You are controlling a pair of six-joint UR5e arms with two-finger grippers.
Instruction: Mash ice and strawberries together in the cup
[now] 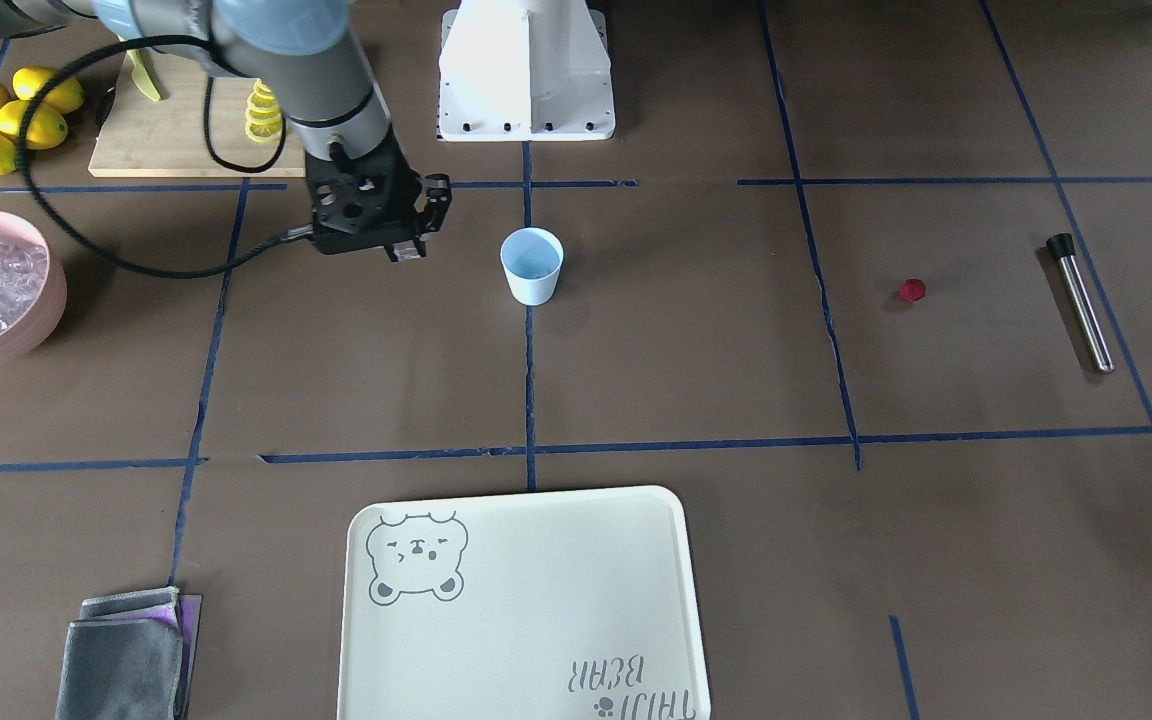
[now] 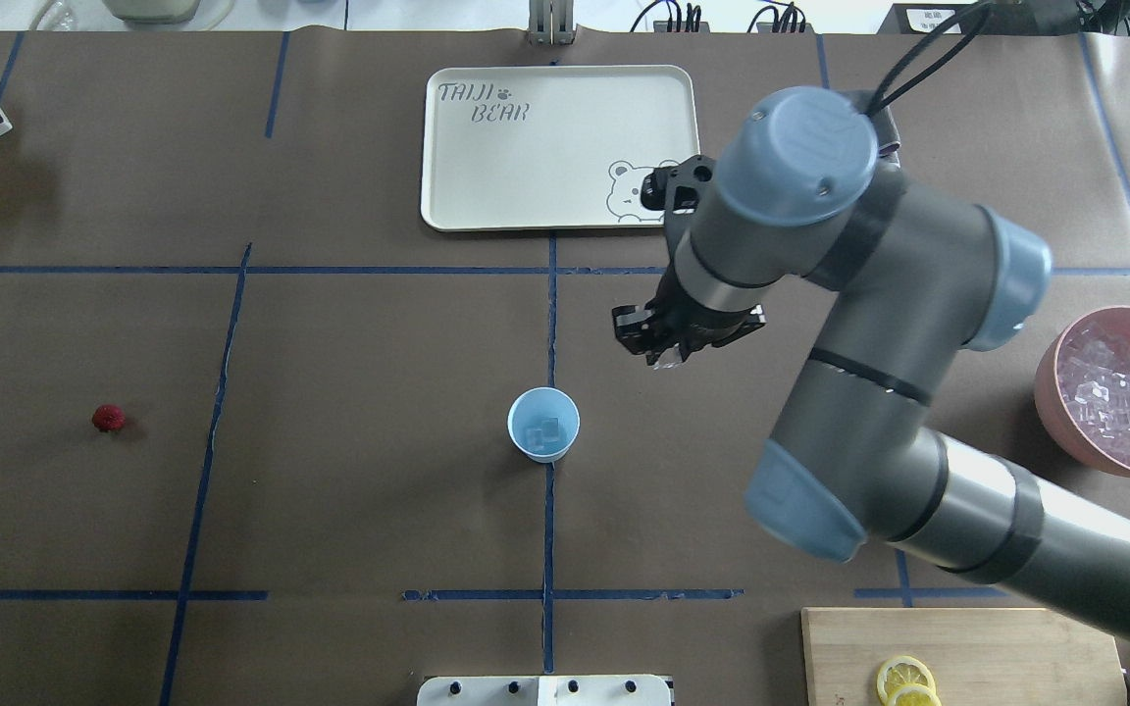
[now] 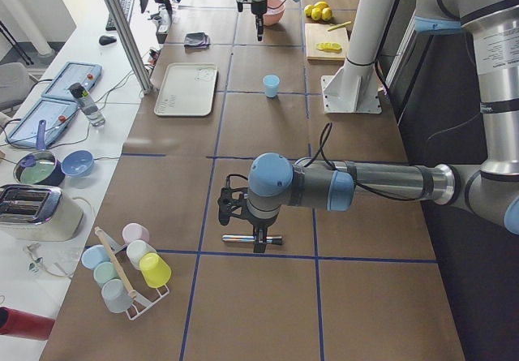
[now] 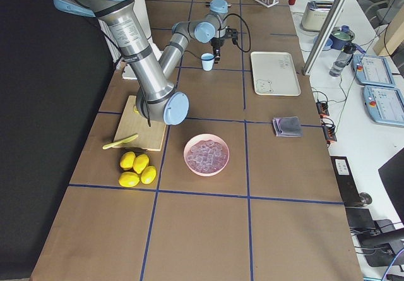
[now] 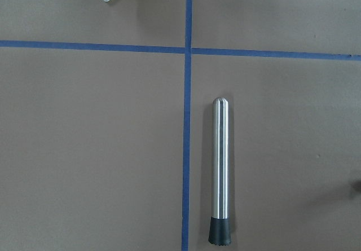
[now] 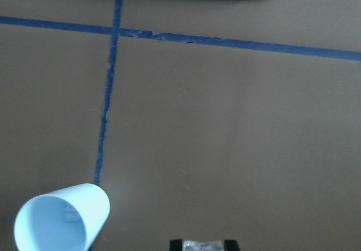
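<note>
Overhead view: cup point(image 2: 543, 424) upright on the surface on the centre tape line, clear ice point(image 2: 546, 429) in its bottom. Right gripper point(image 2: 665, 357) is raised off the surface at 2 o'clock of the cup, near it but not over the mouth. Its jaws are clenched on 1 ice cube point(image 6: 204, 245); the right wrist view shows the cube between the 2 black tips, with the cup at 9 o'clock of them. Strawberry point(image 2: 108, 419) lies alone on the surface at 9 o'clock of the cup, well apart. Pink bowl point(image 2: 1051, 378), heaped with more ice, sits at 3 o'clock of the cup well in from the surface edge. Cream tray point(image 2: 487, 176) is at 12 o'clock of the cup.

Front-facing view: steel muddler point(image 1: 1082, 305) with a black end lies flat at 3 o'clock of the strawberry, apart from it. Left gripper point(image 3: 259, 246) hangs over the muddler; it shows only in the left side view, so I cannot tell whether its jaws are released or clenched. The left wrist view shows the muddler beside a blue tape line, with no jaws in frame.
</note>
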